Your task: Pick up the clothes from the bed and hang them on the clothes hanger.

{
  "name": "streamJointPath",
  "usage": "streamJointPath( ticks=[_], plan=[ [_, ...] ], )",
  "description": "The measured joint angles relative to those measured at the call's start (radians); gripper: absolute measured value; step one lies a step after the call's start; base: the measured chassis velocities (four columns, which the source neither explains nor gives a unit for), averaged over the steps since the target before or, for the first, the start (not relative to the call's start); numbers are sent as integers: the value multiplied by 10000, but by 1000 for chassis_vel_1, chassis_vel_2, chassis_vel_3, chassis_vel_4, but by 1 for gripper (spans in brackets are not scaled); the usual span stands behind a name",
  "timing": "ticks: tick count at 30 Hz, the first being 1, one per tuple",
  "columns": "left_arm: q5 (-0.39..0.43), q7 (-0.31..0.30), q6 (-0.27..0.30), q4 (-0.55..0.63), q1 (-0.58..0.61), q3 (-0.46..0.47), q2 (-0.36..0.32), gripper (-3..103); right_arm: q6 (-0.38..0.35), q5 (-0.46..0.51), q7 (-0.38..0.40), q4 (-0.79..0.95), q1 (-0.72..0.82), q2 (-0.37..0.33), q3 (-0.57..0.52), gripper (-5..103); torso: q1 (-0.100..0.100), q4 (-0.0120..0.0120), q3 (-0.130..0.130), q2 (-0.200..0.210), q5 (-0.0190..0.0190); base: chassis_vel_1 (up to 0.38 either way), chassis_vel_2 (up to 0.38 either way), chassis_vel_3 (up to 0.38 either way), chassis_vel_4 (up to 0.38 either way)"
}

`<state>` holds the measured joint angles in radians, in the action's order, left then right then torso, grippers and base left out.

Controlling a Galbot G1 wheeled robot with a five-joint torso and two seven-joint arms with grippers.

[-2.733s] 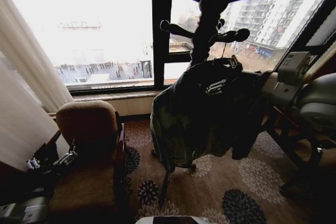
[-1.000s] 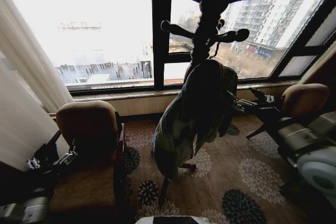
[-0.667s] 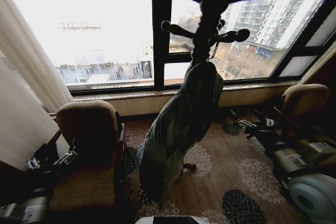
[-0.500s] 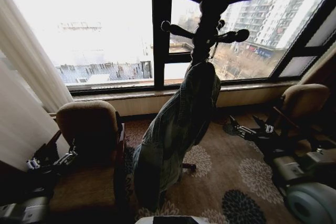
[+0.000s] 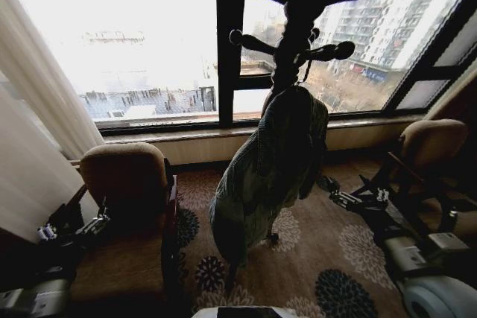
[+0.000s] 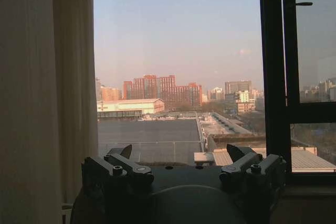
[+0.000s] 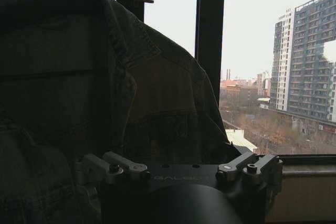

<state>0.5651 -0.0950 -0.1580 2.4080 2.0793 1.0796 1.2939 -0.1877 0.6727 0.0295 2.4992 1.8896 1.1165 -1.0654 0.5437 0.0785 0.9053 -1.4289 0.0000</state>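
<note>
The jacket (image 5: 272, 173), soft, limp, fairly heavy denim best gripped at the collar or shoulders, hangs on the rack (image 5: 302, 13), with the open, empty right gripper (image 5: 350, 199) at its 4 o'clock and the left gripper (image 5: 74, 229) open, idle.

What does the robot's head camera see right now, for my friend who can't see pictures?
A denim jacket hangs from a dark coat stand in front of a big bright window. The robot's right tool is open, low beside the jacket and not touching it. The left tool rests low by a tan armchair on flowered carpet.
</note>
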Motion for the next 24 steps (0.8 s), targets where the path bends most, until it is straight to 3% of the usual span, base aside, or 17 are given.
streamJointPath(
  ticks=[24],
  plan=[
    [0,0,0,-1,0,0,0,100,-29,61,30,13,-28,-44,-6,100,0,1,0,0,0,0,0,0,0]
  ],
)
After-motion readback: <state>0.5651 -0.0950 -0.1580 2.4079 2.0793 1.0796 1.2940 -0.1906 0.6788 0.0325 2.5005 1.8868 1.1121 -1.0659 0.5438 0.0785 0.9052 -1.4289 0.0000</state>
